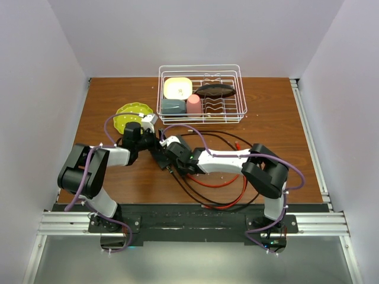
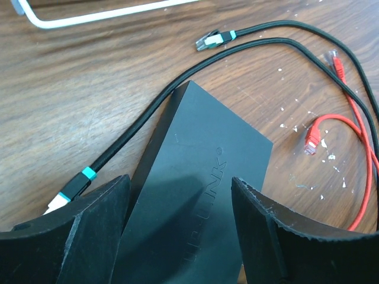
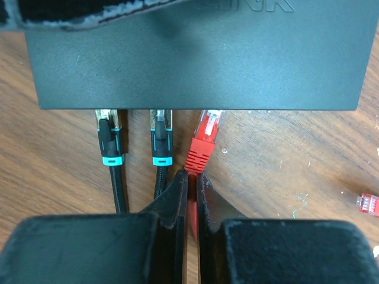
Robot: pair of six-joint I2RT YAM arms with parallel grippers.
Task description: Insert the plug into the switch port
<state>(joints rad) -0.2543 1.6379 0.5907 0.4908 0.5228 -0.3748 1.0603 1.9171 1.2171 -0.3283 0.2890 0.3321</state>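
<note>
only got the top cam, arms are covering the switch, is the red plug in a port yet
Observer: Right wrist view shows the red plug tilted at a port on the switch, beside two seated black plugs; full seating unclear.
Operator: what's the right gripper holding
Observer: The right gripper is shut on the red cable just behind that plug.
Operator: and the left
Observer: The left gripper is open, straddling the switch.

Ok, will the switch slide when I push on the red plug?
Probably: the switch looks a light, flat box on a smooth table, and the left fingers flank it without clearly clamping. The red cable, pinched behind its plug, may buckle.
</note>
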